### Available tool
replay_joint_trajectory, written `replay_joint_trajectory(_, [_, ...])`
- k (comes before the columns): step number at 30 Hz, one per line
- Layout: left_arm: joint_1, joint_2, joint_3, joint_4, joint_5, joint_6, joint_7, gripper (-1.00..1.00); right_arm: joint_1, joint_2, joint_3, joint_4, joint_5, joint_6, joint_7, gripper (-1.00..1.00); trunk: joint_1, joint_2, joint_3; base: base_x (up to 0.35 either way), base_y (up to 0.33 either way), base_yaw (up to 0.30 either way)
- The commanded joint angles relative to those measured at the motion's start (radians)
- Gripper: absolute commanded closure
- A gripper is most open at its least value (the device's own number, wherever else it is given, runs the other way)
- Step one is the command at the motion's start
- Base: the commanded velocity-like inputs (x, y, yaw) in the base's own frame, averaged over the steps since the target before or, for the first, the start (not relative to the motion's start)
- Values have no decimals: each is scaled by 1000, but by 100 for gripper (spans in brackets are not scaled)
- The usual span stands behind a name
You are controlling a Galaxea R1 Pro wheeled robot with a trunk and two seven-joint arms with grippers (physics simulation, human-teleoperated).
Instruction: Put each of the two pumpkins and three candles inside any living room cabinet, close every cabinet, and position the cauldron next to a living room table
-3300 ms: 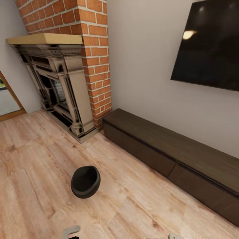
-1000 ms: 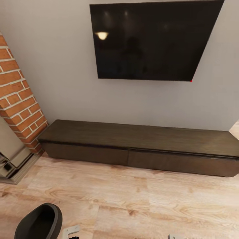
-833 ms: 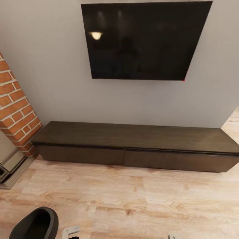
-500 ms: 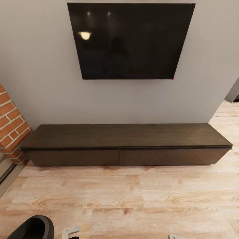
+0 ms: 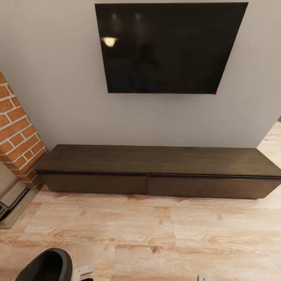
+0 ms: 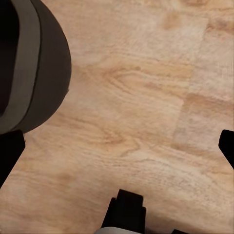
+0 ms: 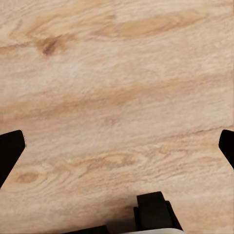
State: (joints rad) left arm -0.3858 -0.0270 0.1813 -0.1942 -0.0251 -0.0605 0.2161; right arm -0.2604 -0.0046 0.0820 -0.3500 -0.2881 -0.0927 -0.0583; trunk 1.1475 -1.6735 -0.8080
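The cabinet (image 5: pixel 156 171) is a long low dark-brown unit against the grey wall, and both of its flat drawer fronts are shut. The black cauldron (image 5: pixel 48 267) stands on the wood floor at the lower left of the head view, in front of the cabinet's left end. In the left wrist view the cauldron (image 6: pixel 34 68) lies just past my left gripper (image 6: pixel 117 146), which is open and empty. My right gripper (image 7: pixel 117 146) hangs open over bare floor. The pumpkins, candles and table are out of view.
A black TV (image 5: pixel 168 47) hangs on the wall above the cabinet. A brick chimney (image 5: pixel 15 128) and the foot of the fireplace surround (image 5: pixel 11 203) stand at the left. Light wood floor (image 5: pixel 164 234) stretches between me and the cabinet.
The camera has swung right from the fireplace to face the cabinet, then back a little to the left. The cauldron, cabinet and both grippers show no move of their own.
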Motion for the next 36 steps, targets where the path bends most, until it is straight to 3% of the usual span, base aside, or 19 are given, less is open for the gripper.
replay_joint_trajectory(1, [-1, 0, 6, 1, -3, -4, 1, -100, 0, 0, 8, 0, -9, -4, -6, -100, 0, 0, -1, 118, 1, 92])
replay_joint_trajectory(9, [-1, 0, 6, 1, -3, -4, 2, -100, 0, 0, 7, 0, -9, -4, -6, -100, 0, 0, -1, 144, 24, -15])
replay_joint_trajectory(17, [-1, -1, 6, 24, -3, -55, 2, -100, 0, 0, 7, 0, -9, -4, -6, -100, 0, 0, -1, 70, 23, -39])
replay_joint_trajectory(36, [-1, 1, 6, 29, -4, -62, 2, -100, 0, -1, 5, -1, -9, -4, -3, -100, 0, 0, -1, 57, 36, 0])
